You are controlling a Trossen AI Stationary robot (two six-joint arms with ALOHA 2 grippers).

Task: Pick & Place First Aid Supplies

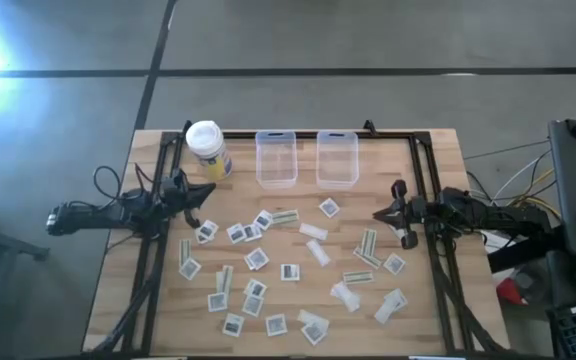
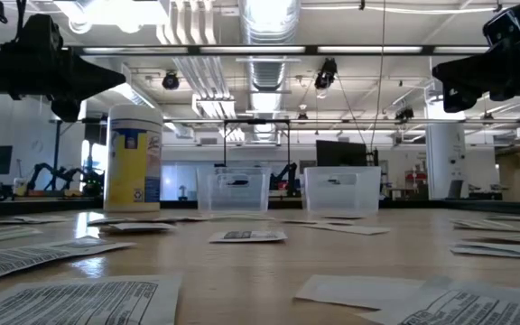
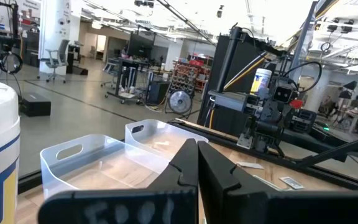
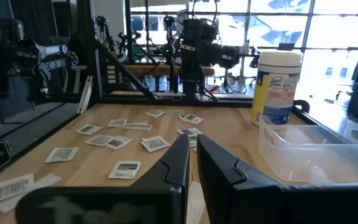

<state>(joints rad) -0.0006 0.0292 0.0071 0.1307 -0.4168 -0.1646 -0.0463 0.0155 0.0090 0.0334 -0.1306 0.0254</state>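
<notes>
From above, the packets (image 1: 289, 271) lay scattered flat over the near half of the table (image 1: 428, 320), in front of two clear bins (image 1: 276, 160) and a yellow canister (image 1: 209, 150). The left gripper (image 1: 202, 196) hung at the left edge, the right gripper (image 1: 386, 213) at the right edge, both apart from the packets.

At table height, packets (image 2: 247, 236) lay flat before the bins (image 2: 233, 190).

In the left wrist view, its fingers (image 3: 185, 163) were pressed together, empty.

In the right wrist view, its fingers (image 4: 180, 158) were likewise closed on nothing, packets (image 4: 127, 168) beyond.

Wooden table (image 1: 438, 150) strewn with first aid supplies (image 1: 256, 258), yellow container (image 1: 208, 148), two clear bins (image 1: 276, 158).
</notes>
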